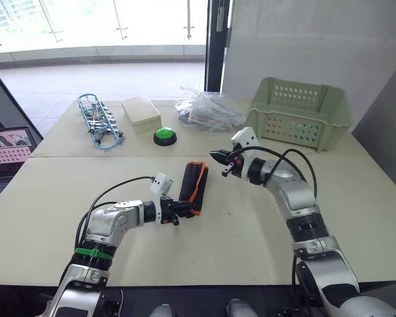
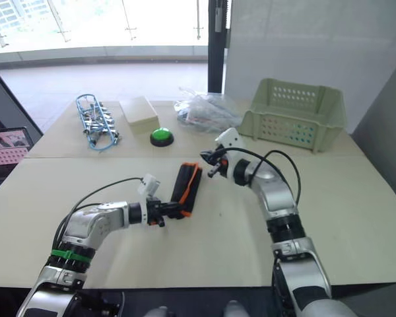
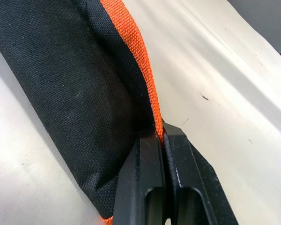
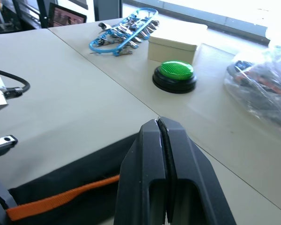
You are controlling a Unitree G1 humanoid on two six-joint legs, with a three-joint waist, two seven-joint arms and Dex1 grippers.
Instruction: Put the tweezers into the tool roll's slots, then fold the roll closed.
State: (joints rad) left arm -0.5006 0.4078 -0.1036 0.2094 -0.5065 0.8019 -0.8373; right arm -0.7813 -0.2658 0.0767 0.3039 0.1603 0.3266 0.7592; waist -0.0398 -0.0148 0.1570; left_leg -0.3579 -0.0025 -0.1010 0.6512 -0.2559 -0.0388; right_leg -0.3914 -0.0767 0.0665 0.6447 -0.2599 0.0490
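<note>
Black tool roll folded, left claw pinching its edge — right claw apparently closed

1. Both eye views look forward and down over the table, sharing the tool roll at frame centre.
2. The left wrist view sits very close against the roll's orange edging.
3. The right wrist view looks low across the table toward the green button.

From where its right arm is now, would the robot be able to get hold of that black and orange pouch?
Probably yes. The right gripper hovers just beside the far end of the tool roll, with bare table between them. Its fingers are shut, so they would need to open first. The left gripper already pinches the roll's near end.
</note>
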